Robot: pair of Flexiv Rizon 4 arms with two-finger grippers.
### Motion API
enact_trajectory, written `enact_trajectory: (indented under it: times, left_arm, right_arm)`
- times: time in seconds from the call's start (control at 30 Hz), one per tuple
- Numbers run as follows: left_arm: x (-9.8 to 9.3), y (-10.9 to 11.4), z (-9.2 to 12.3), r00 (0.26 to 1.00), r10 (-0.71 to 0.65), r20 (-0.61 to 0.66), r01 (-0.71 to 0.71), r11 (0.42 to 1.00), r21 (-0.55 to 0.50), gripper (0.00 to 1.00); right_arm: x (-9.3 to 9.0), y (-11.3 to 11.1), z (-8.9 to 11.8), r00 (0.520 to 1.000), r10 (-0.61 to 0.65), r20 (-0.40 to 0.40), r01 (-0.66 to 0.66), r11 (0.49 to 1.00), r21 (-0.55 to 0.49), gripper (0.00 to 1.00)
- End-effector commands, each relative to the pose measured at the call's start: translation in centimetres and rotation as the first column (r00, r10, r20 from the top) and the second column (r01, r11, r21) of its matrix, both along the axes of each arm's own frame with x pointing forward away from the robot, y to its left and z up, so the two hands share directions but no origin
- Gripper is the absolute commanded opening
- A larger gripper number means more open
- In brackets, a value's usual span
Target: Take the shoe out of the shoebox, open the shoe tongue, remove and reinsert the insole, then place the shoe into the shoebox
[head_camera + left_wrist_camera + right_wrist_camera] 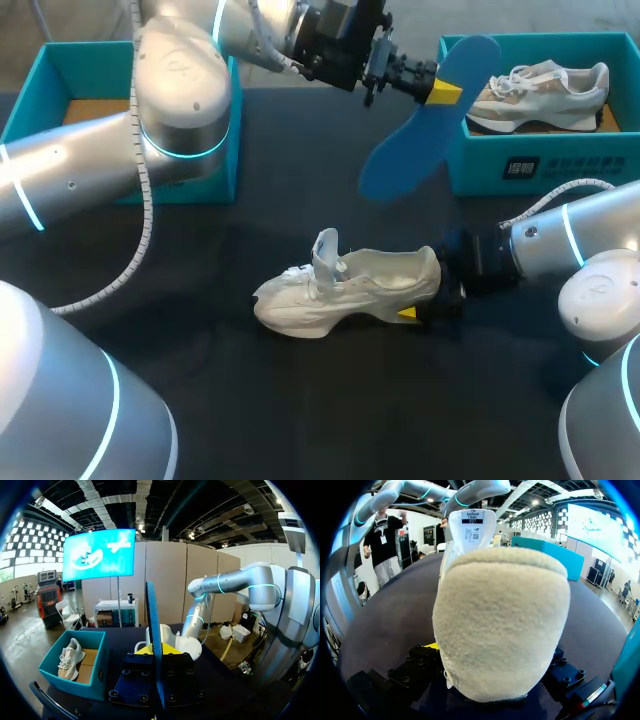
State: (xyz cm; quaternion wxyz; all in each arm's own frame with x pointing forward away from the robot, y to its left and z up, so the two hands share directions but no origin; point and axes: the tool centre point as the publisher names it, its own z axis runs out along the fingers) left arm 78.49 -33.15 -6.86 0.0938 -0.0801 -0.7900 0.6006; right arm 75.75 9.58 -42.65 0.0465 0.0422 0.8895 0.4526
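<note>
Left tool: left gripper (445,92) is clamped on one side edge of the flat blue foam insole (420,135), which hangs slanted in the upper middle of the frame.
Right tool: right gripper (432,310) is closed on the heel of the white mesh sneaker (340,290) at centre frame, with its tongue (326,252) raised.
Risk: the insole is gripped by one side edge only, so it may flex and snag the collar on reinsertion. The heel may twist under push.
Surface: dark matte table (300,410). The teal cardboard shoebox (530,170) at upper right holds a second sneaker (540,95). Another teal box (40,95) sits at upper left.
</note>
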Motion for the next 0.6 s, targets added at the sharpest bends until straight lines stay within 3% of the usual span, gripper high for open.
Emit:
enact_trajectory:
  times: [0.03,0.2,0.6]
  left_arm:
    - [0.1,-0.1,0.0,1.0,-0.001,0.0,0.001,1.0,-0.002,0.0]
    - [0.1,-0.1,0.0,1.0,-0.001,0.0,0.001,1.0,-0.002,0.0]
    - [0.1,1.2,3.8,0.981,0.06,-0.184,-0.082,0.99,-0.114,0.0]
  right_arm:
    - [0.0,0.1,-0.2,1.0,0.0,0.0,0.0,1.0,-0.004,0.0]
    - [0.0,0.1,-0.2,1.0,0.0,0.0,0.0,1.0,-0.004,0.0]
    - [0.0,0.1,-0.2,1.0,0.0,0.0,0.0,1.0,-0.004,0.0]
